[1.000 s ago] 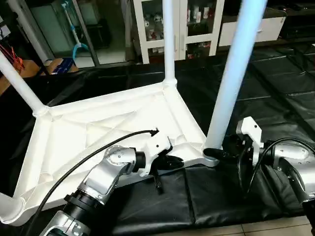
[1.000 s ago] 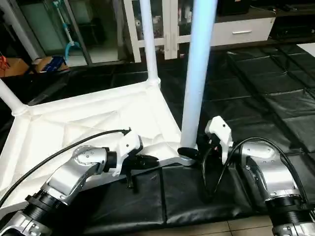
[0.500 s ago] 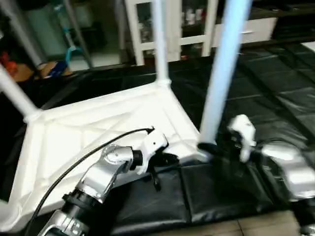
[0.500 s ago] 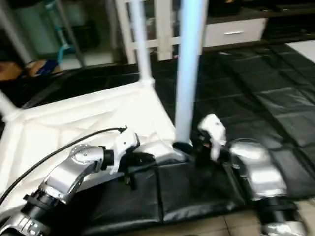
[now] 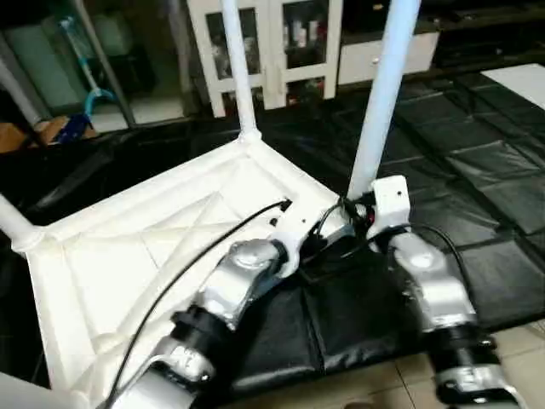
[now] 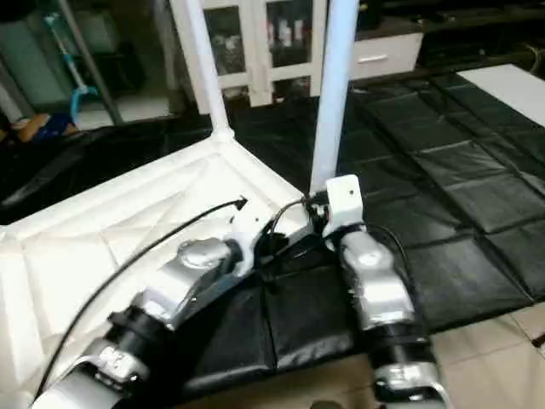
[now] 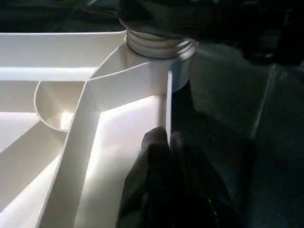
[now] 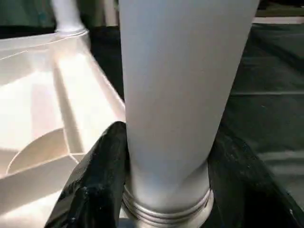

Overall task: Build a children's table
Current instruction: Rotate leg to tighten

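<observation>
tabletop (image 5: 128,247): white, ribbed | legs (image 5: 385,77): white | floor mat (image 5: 477,170): black | forearms (image 5: 247,281): silver

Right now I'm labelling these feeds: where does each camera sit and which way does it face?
Head stereo pair: forward and down over both silver forearms at the upturned tabletop.
Left wrist: along the left gripper, pinching the tabletop's rim.
Right wrist: along the right gripper, around the near leg.
Shared: that leg's threaded base.
</observation>
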### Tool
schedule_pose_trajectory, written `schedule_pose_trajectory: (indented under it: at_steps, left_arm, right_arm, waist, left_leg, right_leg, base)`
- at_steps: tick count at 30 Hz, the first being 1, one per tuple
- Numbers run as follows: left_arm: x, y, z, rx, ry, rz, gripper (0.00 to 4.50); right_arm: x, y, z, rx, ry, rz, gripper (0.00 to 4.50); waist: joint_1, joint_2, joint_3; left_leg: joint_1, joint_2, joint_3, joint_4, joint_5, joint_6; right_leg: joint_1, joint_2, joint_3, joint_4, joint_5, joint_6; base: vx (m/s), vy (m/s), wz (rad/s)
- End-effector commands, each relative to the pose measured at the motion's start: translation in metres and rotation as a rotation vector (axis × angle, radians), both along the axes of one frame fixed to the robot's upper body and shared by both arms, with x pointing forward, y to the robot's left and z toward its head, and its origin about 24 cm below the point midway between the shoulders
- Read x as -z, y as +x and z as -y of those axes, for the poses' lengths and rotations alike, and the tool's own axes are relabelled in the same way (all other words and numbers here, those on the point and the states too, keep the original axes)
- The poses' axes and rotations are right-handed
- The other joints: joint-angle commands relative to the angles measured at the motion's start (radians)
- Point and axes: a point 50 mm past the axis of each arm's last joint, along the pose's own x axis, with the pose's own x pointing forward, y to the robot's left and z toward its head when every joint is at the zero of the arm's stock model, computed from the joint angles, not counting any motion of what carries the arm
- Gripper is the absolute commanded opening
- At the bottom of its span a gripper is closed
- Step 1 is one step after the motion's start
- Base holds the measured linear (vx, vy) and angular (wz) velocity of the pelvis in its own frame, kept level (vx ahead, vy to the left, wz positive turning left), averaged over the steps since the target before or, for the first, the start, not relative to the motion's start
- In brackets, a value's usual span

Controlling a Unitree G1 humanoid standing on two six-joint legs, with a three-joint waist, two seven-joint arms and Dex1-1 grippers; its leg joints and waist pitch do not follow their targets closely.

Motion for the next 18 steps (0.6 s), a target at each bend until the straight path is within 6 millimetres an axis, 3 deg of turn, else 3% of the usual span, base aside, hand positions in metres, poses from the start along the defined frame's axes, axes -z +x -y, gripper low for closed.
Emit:
schedule_pose_trajectory:
  at_steps: [1, 4, 5, 6, 8, 10, 12, 15, 16, 17, 18]
  left_arm:
    - [0.005, 0.009, -0.018, -0.118, 0.053, 0.004, 0.0]
    - [0.007, 0.004, -0.017, -0.034, 0.045, 0.01, 0.0]
    - [0.008, -0.002, -0.016, 0.04, 0.034, 0.008, 0.0]
    - [0.008, -0.005, -0.016, 0.072, 0.028, 0.005, 0.0]
    - [0.009, -0.01, -0.017, 0.112, 0.02, -0.007, 0.0]
    - [0.011, -0.014, -0.02, 0.145, 0.028, -0.01, 0.0]
    - [0.014, -0.023, -0.028, 0.215, 0.04, -0.022, 0.0]
    - [0.013, -0.03, -0.038, 0.263, 0.034, -0.034, 0.0]
    - [0.013, -0.031, -0.04, 0.272, 0.032, -0.036, 0.0]
    - [0.013, -0.033, -0.044, 0.289, 0.028, -0.041, 0.0]
    - [0.013, -0.034, -0.045, 0.295, 0.027, -0.043, 0.0]
  right_arm:
    - [0.0, 0.0, -0.008, -0.022, 0.036, 0.002, 2.05]
    - [-0.011, -0.001, -0.019, -0.183, 0.063, 0.077, 2.05]
    - [-0.018, -0.004, -0.021, -0.272, 0.103, 0.104, 2.05]
    - [-0.021, -0.005, -0.02, -0.289, 0.107, 0.116, 2.58]
    - [-0.027, -0.005, -0.015, -0.33, 0.096, 0.146, 2.7]
    - [-0.032, -0.004, -0.009, -0.35, 0.082, 0.161, 2.86]
    - [-0.041, -0.004, 0.006, -0.401, 0.059, 0.16, 3.13]
    - [-0.047, -0.006, 0.021, -0.509, 0.022, 0.12, 3.33]
    - [-0.047, -0.008, 0.024, -0.551, 0.002, 0.096, 3.33]
    - [-0.046, -0.012, 0.028, -0.61, -0.031, 0.063, 3.47]
    - [-0.046, -0.013, 0.03, -0.632, -0.043, 0.051, 3.55]
  waist:
    - [-0.01, -0.021, -0.042]
    - [-0.007, -0.021, -0.05]
    - [-0.004, -0.022, -0.051]
    - [-0.003, -0.022, -0.052]
    - [-0.001, -0.023, -0.054]
    - [-0.001, -0.025, -0.053]
    - [0.003, -0.026, -0.054]
    - [0.016, -0.023, -0.058]
    - [0.019, -0.03, -0.059]
    - [0.032, -0.026, -0.063]
    - [0.038, -0.025, -0.066]
  left_leg:
    - [0.042, 0.109, -0.1, -0.13, -0.814, -0.166]
    - [0.032, 0.115, -0.1, -0.131, -0.771, -0.153]
    - [0.024, 0.117, -0.1, -0.131, -0.736, -0.138]
    - [0.02, 0.119, -0.099, -0.13, -0.718, -0.128]
    - [0.013, 0.12, -0.091, -0.125, -0.645, -0.09]
    - [0.007, 0.121, -0.087, -0.121, -0.603, -0.056]
    - [0.009, 0.124, -0.086, -0.117, -0.57, -0.037]
    - [0.017, 0.128, -0.076, -0.114, -0.5, -0.009]
    - [0.019, 0.128, -0.073, -0.113, -0.484, 0.0]
    - [0.018, 0.129, -0.07, -0.107, -0.403, 0.033]
    - [0.017, 0.13, -0.071, -0.105, -0.37, 0.046]
  right_leg:
    - [-0.016, -0.058, 0.026, -0.085, -0.494, -0.102]
    - [-0.01, -0.06, 0.029, -0.077, -0.423, -0.113]
    - [-0.004, -0.066, 0.031, -0.073, -0.376, -0.129]
    - [-0.001, -0.068, 0.032, -0.072, -0.353, -0.136]
    - [0.006, -0.073, 0.033, -0.068, -0.277, -0.171]
    - [0.009, -0.077, 0.035, -0.068, -0.292, -0.177]
    - [0.011, -0.077, 0.034, -0.07, -0.3, -0.184]
    - [0.011, -0.071, 0.034, -0.063, -0.22, -0.212]
    - [0.011, -0.068, 0.034, -0.063, -0.205, -0.217]
    - [0.019, -0.069, 0.033, -0.056, -0.131, -0.237]
    - [0.024, -0.069, 0.031, -0.05, -0.101, -0.242]
  base:
    - [0.0, 0.0, 0.0]
    - [0.0, 0.0, 0.0]
    - [0.0, 0.0, 0.0]
    - [0.0, 0.0, 0.0]
    - [0.0, 0.0, 0.0]
    - [0.0, 0.0, 0.0]
    - [0.0, 0.0, 0.0]
    - [0.0, 0.0, 0.0]
    - [0.0, 0.0, 0.0]
    - [0.0, 0.0, 0.0]
    - [0.0, 0.0, 0.0]
